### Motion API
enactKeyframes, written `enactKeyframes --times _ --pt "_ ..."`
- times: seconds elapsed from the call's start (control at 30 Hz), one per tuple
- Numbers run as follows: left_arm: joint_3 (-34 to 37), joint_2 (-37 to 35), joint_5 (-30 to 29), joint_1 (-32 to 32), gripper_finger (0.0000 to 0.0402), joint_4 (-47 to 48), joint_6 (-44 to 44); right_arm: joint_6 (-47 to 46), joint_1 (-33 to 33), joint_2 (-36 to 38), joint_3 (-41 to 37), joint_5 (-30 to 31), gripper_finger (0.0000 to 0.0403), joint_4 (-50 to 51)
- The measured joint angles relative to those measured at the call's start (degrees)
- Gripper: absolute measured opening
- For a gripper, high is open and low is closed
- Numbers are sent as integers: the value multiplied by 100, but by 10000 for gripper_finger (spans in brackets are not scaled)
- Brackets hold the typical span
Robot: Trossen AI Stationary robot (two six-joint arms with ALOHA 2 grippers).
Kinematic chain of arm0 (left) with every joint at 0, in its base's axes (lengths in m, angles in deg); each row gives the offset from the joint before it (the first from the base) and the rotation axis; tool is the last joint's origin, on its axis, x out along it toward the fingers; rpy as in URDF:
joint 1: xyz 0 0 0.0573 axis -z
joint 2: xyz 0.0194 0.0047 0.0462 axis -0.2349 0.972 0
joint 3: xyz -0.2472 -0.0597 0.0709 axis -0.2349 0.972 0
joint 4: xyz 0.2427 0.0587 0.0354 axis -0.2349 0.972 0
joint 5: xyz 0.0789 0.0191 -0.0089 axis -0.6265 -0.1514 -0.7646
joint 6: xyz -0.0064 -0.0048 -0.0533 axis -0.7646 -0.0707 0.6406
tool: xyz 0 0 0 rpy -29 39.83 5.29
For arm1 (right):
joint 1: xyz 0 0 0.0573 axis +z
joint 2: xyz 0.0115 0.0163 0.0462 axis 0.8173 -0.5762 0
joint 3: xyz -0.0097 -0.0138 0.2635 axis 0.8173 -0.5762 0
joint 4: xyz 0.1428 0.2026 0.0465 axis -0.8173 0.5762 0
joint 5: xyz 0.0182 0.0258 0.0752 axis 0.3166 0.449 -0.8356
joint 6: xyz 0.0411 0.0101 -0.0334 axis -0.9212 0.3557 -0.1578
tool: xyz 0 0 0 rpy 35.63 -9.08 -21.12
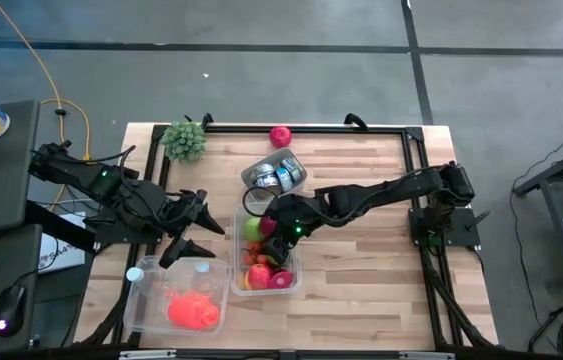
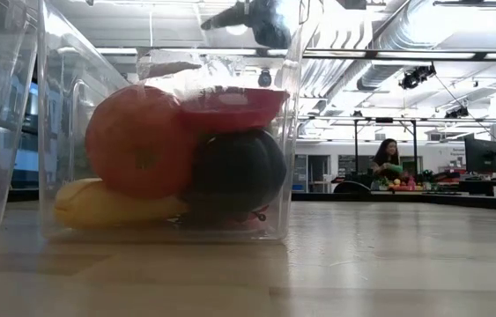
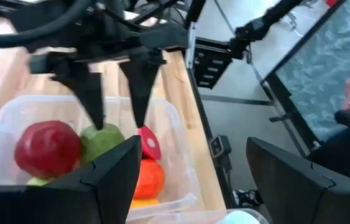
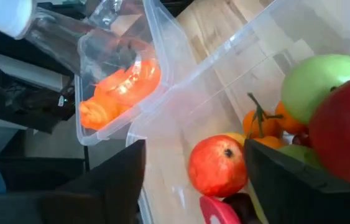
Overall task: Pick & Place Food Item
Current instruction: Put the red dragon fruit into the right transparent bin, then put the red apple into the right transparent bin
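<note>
Right tool [image 1: 279, 232] open, empty, over fruit bin [image 1: 233, 283] at frame centre. Left tool [image 1: 193, 228] open, idle. Red apple [image 3: 47, 148]: light, rigid, smooth; grip across its middle.

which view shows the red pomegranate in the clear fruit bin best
The right wrist view: the round red pomegranate sits unobstructed in the clear plastic bin, crown visible. The high view shows it only small, near the right gripper; in the low and left wrist views I cannot pick it out.

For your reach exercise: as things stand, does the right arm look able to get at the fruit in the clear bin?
Probably yes: the right gripper hangs open directly over the clear bin, which has no lid, and nothing sits between its fingers and the fruit.
</note>
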State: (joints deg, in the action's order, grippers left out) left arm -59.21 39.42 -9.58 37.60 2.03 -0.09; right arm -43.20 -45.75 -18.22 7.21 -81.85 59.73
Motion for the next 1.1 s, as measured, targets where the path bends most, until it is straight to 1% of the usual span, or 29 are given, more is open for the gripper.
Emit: enactKeyframes --times 0.17,0.3,0.4,0.5,0.67,0.87,1.1 --pt "-2 0 332 2 281 91 -72 89 -72 -1 0 -39 303 -313" --pt "-2 -99 375 1 281 307 -567 133 -139 57 -4 -37 317 -738" --pt "-2 -281 375 0 281 320 -455 176 -145 142 2 -38 315 -1131" --pt "-2 -514 375 -50 281 322 -246 187 -136 265 -3 -73 307 -1121" --pt "-2 -957 340 -247 281 331 -446 2 -75 397 -19 1 293 -1001" --pt "-4 -1344 355 -408 281 342 -310 -212 201 507 -4 549 280 -1022" --pt "-4 -1397 355 -442 281 344 -301 -459 497 602 -4 946 270 -1032"
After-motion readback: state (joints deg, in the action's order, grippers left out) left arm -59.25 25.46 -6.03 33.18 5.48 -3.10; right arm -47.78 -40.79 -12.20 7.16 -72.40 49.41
